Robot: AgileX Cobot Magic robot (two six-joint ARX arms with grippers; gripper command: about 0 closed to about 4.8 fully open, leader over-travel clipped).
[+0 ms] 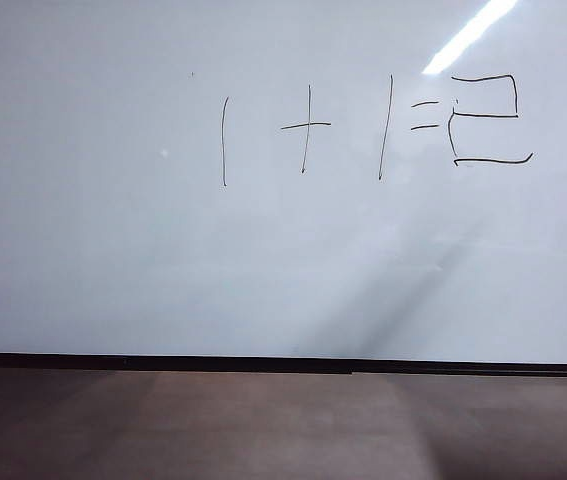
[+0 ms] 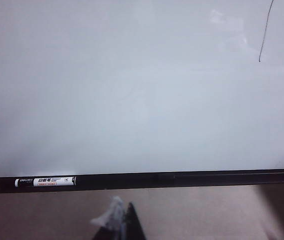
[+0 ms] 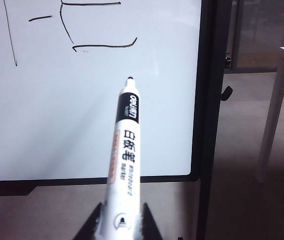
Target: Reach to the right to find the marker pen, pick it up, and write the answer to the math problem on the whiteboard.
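Note:
The whiteboard [image 1: 113,250] fills the exterior view. On it stands the math problem [image 1: 308,128], one plus one equals, with the answer [image 1: 485,118], a blocky two, right of the dashes. Neither gripper shows in that view. In the right wrist view my right gripper [image 3: 122,225] is shut on the marker pen [image 3: 126,150]. Its dark tip points at the board below the answer [image 3: 101,46], off the surface. My left gripper [image 2: 121,222] sits low before the whiteboard [image 2: 131,100], its dark fingers together, with a white scrap on one finger.
A second marker [image 2: 44,181] with a white label lies on the black ledge [image 2: 192,178] under the board. The board's black side post [image 3: 213,125] and a small hook [image 3: 225,93] stand right of the pen. A white table leg [image 3: 272,125] is beyond, over brown floor.

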